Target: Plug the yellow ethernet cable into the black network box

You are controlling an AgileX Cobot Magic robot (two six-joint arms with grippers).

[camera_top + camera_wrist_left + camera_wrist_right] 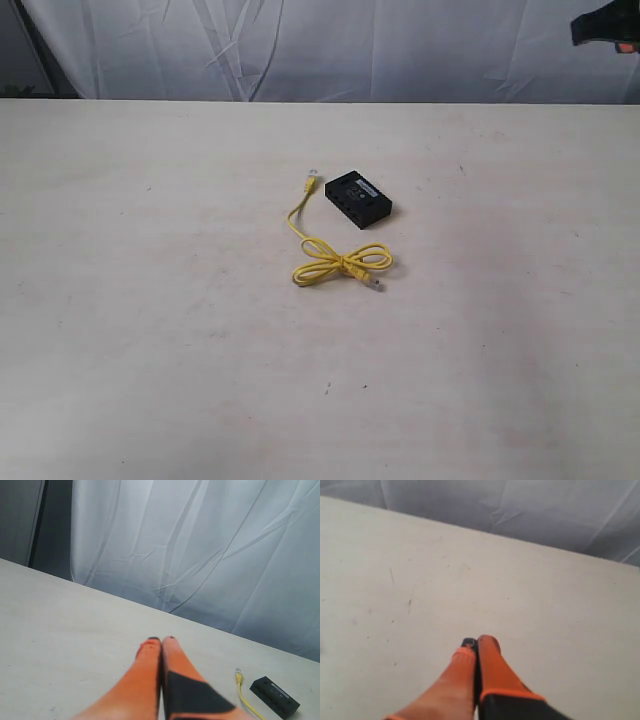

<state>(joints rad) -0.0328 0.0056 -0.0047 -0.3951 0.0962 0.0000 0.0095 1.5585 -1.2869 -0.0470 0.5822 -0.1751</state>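
The black network box (358,198) lies flat near the middle of the table, white label up. The yellow ethernet cable (342,264) lies just in front of it, tied in a bow-like loop; one clear plug (311,179) rests left of the box, the other (376,284) at the loop's near side. The left wrist view shows the box (274,697) and one cable end (239,678) far off beside my left gripper (161,640), whose orange fingers are pressed together, holding nothing. My right gripper (476,641) is likewise shut and empty above bare table. A dark part of the right arm (604,28) shows at the exterior view's top right.
The pale table (150,300) carries only the box and the cable. A white cloth backdrop (320,45) hangs behind its far edge.
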